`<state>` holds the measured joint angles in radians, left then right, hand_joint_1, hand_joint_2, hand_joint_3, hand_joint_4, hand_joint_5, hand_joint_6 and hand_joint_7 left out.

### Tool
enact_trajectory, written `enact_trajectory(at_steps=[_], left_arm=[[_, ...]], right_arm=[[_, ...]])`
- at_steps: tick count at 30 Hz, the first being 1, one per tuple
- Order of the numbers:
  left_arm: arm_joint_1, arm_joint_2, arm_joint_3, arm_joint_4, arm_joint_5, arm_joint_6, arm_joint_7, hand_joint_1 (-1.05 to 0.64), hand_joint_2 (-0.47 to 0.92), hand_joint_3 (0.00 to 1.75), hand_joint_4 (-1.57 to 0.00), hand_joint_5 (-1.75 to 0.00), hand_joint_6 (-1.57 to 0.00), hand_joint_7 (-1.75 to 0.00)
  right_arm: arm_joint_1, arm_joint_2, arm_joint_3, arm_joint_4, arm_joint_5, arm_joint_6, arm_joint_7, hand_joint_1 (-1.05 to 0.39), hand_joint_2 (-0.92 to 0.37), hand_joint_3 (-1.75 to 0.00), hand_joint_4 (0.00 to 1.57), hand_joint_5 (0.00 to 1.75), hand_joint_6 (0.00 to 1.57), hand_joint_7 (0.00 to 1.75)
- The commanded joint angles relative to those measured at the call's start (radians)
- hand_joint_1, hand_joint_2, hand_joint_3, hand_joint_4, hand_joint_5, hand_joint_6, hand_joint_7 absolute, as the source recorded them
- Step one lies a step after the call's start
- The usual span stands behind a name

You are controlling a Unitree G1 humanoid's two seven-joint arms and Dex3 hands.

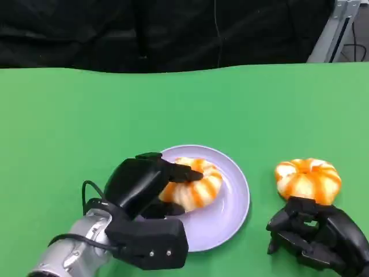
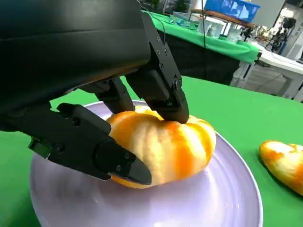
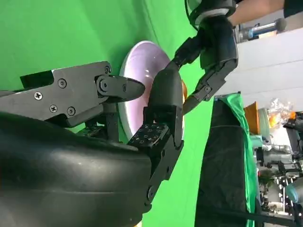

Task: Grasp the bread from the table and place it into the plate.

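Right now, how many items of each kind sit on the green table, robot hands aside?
Bread: 2, one on the plate held by the left hand, one on the table just beyond the right hand
Plate: 1
Total: 3

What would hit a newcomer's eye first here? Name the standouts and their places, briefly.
The left hand grips an orange-and-white bread over the lilac plate near the table's front middle; the left wrist view shows its fingers clamped on the loaf, which touches the plate. A second bread lies on the green table to the plate's right, with the right hand just in front of it, holding nothing.
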<state>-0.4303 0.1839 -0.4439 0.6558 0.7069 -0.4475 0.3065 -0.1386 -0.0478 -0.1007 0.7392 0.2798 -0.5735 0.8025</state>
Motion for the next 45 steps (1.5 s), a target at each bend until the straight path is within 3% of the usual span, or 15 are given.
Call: enact_trajectory(at_steps=[1,7,16,20,33,45], left_arm=[[-0.023,0.026,-0.001,-0.004,0.019,0.01,0.023,-0.56,0.92,0.13,-0.81,-0.2,-0.89,0.0],[-0.022,0.03,0.001,-0.007,0.017,0.013,0.015,-0.75,0.92,0.18,-0.83,-0.09,-0.84,0.0],[-0.018,0.037,0.003,-0.019,0.009,0.02,-0.004,-0.79,0.92,0.21,-0.82,-0.05,-0.8,0.0],[-0.012,0.049,0.007,-0.032,0.003,0.013,-0.008,-0.87,0.92,0.27,-0.76,-0.01,-0.67,0.0],[0.033,0.083,0.041,-0.132,-0.04,0.059,-0.075,-0.93,0.92,0.43,-0.66,0.0,-0.48,0.0],[0.158,0.132,0.131,-0.286,-0.08,0.045,-0.039,-0.92,0.92,0.49,-0.62,0.0,-0.43,0.0]], right_arm=[[0.004,-0.008,-0.002,-0.015,0.01,0.01,-0.001,-0.05,-0.86,-0.42,0.63,1.45,0.73,1.03],[0.004,-0.005,-0.004,-0.02,0.016,0.018,0.006,-0.04,-0.85,-0.44,0.62,1.46,0.73,1.04],[0.011,-0.005,0.0,-0.035,0.009,0.024,-0.004,-0.03,-0.83,-0.47,0.61,1.46,0.74,1.04],[0.014,-0.005,0.002,-0.046,0.005,0.03,-0.011,-0.04,-0.83,-0.48,0.6,1.49,0.72,1.05],[0.013,-0.009,-0.001,-0.039,0.004,0.022,-0.006,-0.03,-0.85,-0.48,0.61,1.49,0.71,1.06],[0.008,-0.009,0.0,-0.029,0.002,0.013,-0.004,-0.02,-0.86,-0.45,0.63,1.46,0.72,1.04]])
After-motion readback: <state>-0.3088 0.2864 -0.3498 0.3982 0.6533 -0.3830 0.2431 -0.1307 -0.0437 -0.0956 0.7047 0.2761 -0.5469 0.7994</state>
